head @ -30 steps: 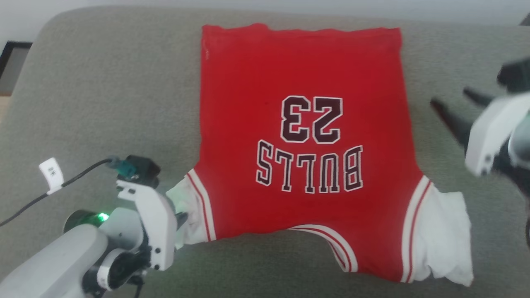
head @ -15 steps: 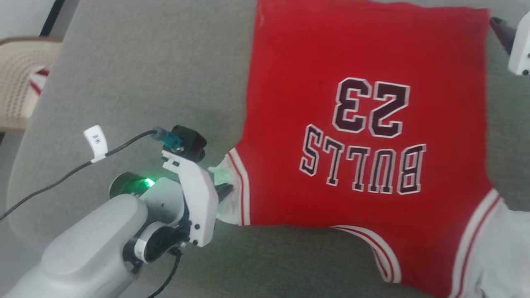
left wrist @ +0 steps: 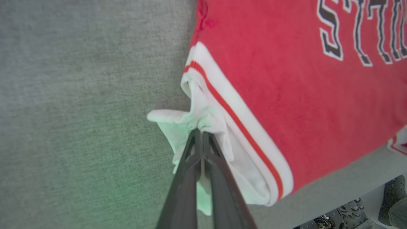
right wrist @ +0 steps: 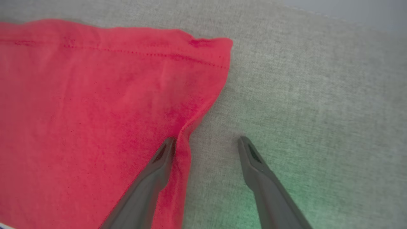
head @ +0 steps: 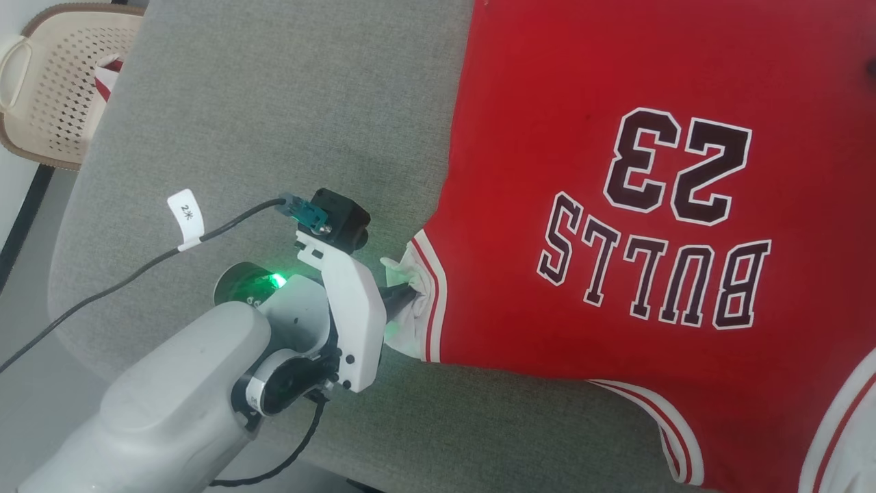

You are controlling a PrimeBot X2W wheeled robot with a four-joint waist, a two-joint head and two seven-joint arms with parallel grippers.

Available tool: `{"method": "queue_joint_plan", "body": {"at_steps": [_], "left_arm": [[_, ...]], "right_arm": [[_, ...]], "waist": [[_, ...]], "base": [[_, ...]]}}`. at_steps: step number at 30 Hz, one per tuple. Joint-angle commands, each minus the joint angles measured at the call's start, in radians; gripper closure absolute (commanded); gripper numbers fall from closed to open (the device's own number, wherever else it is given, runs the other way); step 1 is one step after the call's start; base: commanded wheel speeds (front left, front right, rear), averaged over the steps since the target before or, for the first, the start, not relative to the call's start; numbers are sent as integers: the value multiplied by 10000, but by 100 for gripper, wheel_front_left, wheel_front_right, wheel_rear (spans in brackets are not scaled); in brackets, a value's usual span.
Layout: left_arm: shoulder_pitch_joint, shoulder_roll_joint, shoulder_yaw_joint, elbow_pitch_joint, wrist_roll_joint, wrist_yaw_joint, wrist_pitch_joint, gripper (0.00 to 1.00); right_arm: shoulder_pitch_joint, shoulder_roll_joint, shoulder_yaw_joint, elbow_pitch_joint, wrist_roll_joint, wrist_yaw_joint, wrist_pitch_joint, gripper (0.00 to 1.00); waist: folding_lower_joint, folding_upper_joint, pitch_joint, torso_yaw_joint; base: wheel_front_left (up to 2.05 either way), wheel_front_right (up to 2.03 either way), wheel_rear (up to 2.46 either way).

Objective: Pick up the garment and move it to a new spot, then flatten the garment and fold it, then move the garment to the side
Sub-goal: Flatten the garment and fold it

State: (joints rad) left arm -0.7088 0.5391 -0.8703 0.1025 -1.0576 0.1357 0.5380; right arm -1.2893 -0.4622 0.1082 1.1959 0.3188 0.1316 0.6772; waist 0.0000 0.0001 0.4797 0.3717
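Across a grey upholstered surface [head: 274, 103], the red garment [head: 616, 205] lies flat with its lettering upside down, filling the head view from 12 to 5 o'clock. A beige basket [head: 61, 89] sits at 10 o'clock. From 7 o'clock the left claw [head: 404, 296] reaches in, pinched tight on the white sleeve. The right wrist view shows the right claw [right wrist: 207, 138] spread wide, one finger seemingly touching the garment's red edge, gripping nothing.
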Motion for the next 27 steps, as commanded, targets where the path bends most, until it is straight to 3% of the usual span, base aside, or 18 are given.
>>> {"method": "queue_joint_plan", "body": {"at_steps": [1,3,4,10,16,21,27], "left_arm": [[-62,-31,-69,177,21,-20,-27,100],[-86,-84,-84,288,5,-52,-45,100],[-76,-116,-81,340,-32,-95,-56,100],[-19,-103,-84,711,-98,-158,-86,100],[295,305,53,794,-173,-52,-124,100],[559,659,155,657,-283,117,-70,100],[877,1046,200,392,-393,368,37,100]], "right_arm": [[486,70,23,509,-175,-16,252,0],[495,154,32,724,-329,-16,446,0],[524,175,112,785,-422,-17,486,99],[513,210,193,804,-576,-17,-14,100],[1216,740,1216,-79,70,-7,32,100],[2456,677,2414,-1716,1357,-7,279,100],[4369,-273,3490,-4454,3060,-8,671,100]], "waist": [[0,-1,39,36],[0,-1,66,51],[0,-1,73,48],[0,-1,-155,-137],[0,-1,-854,-780],[0,-1,-1353,-1346],[0,-1,-1848,-1944]], "base": [[0,0,0],[0,0,0],[0,0,0],[0,0,0],[0,0,0],[0,0,0],[0,0,0]]}}
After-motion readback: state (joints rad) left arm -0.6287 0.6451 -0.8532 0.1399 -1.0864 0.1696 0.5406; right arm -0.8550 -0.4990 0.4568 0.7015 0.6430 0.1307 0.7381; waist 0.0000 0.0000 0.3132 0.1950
